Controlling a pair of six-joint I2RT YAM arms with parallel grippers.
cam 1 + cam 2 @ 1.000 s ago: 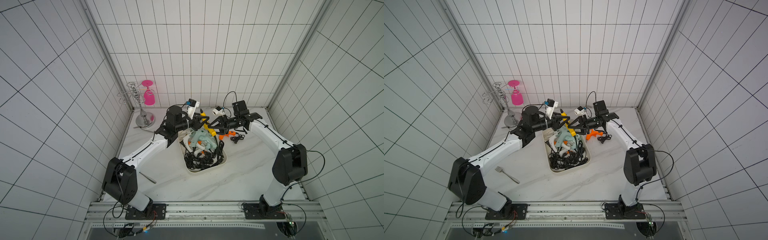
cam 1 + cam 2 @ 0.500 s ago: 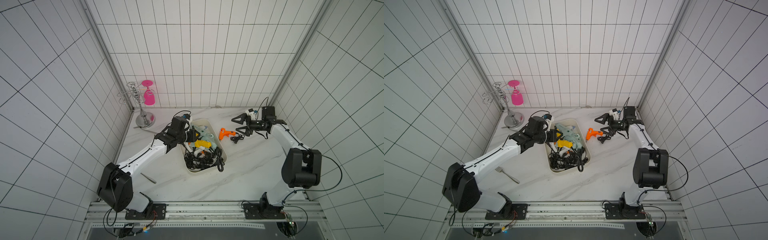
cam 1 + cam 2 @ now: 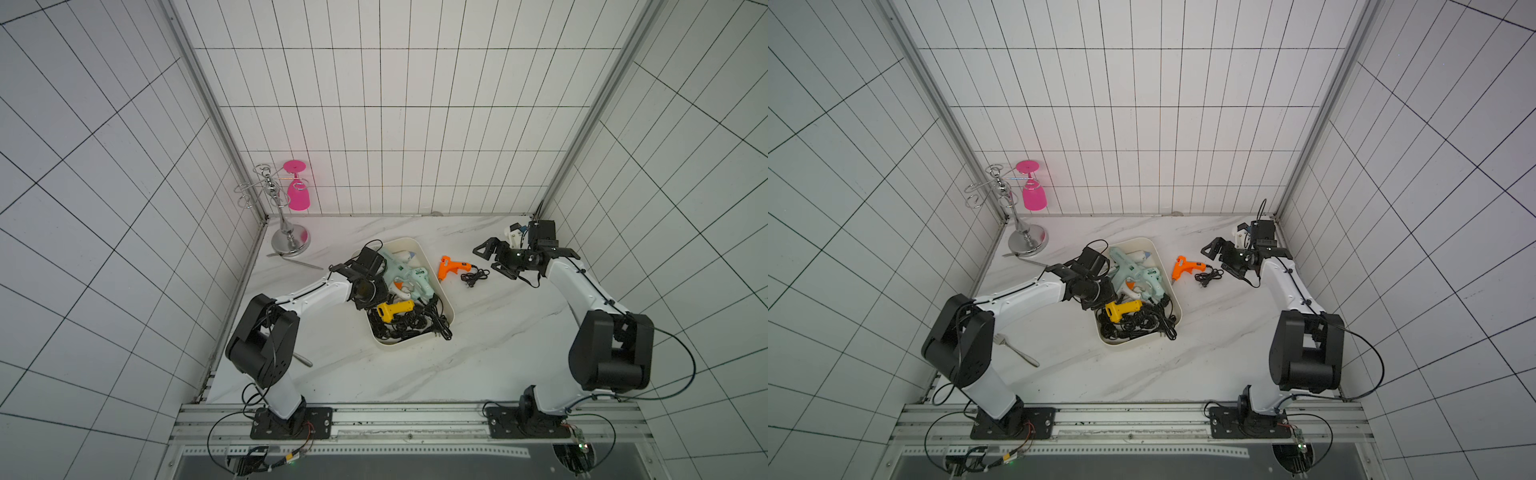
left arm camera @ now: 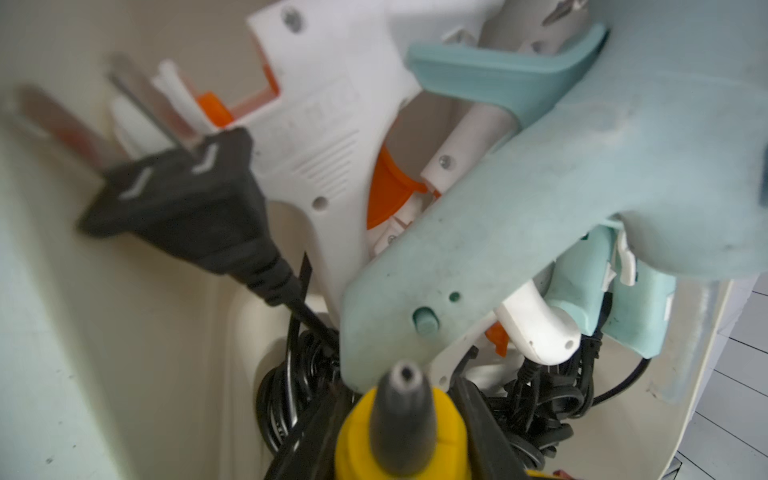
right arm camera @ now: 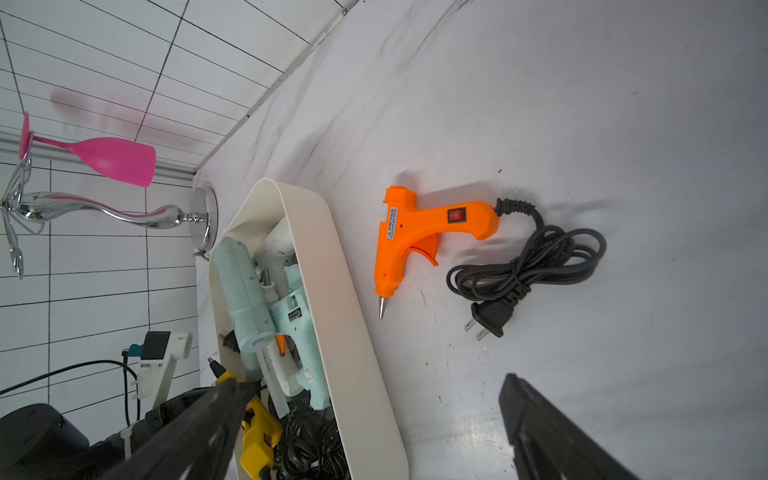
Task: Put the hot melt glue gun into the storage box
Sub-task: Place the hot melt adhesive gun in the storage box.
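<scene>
Yellow plastic glue gun (image 3: 395, 309) clamped inside the cream-white rectangular plastic storage box (image 5: 332, 299); orange plastic glue gun (image 5: 415, 224) lies outside it

Only the left wrist view looks into the box at close range. There the left gripper (image 4: 392, 432) has its black fingers (image 4: 478, 415) drawn partway in against the sides of the yellow body, whose grey nozzle faces the lens above a tangle of black cables (image 4: 536, 411). Beyond it lie a pale teal plastic glue gun (image 4: 498, 232), a white plastic glue gun with an orange trigger (image 4: 324, 137) and a black two-pin plug (image 4: 183, 208).

The right wrist view alone shows the orange gun's red switch; its coiled black cord (image 5: 532, 266) shows in both top views too. Gun and cord lie on the white marble-patterned tabletop (image 5: 582, 124), just beside the box's outer wall but not touching it.

Both top views place the right gripper (image 3: 493, 261) near that cord, on the side away from the box. Its jaws are spread wide with nothing between them.

Both top views also show a pink plastic wine glass (image 3: 297, 195) hanging upside down on a chrome wire rack (image 3: 286, 232) in the far corner. A metal fork (image 3: 1017, 353) by the left arm's base shows whole in a top view
</scene>
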